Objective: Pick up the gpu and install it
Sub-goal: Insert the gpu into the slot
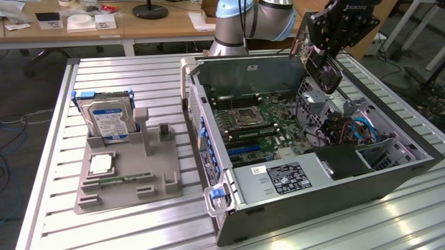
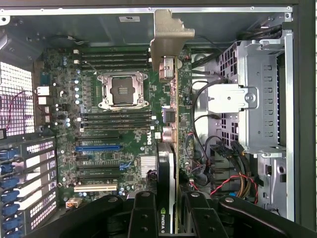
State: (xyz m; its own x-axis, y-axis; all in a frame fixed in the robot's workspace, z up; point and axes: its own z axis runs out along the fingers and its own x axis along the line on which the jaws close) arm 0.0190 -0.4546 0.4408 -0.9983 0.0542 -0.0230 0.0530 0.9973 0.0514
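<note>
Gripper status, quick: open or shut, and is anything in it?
Gripper: fingers shut on the gpu, holding it on edge above the open computer case.

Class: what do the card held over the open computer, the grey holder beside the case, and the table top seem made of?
gpu: green circuit board, likely fibreglass laminate; matte black cooler, probably plastic; bare silvery metal end bracket. Grey holder: likely plastic, uniformly matte and blocky. Table: probably aluminium, pale ribbed slats with bright glare.

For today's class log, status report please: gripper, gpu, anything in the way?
Gripper shut on gpu. Card hangs over open case, not seated. Cables lie near drive cage.
</note>
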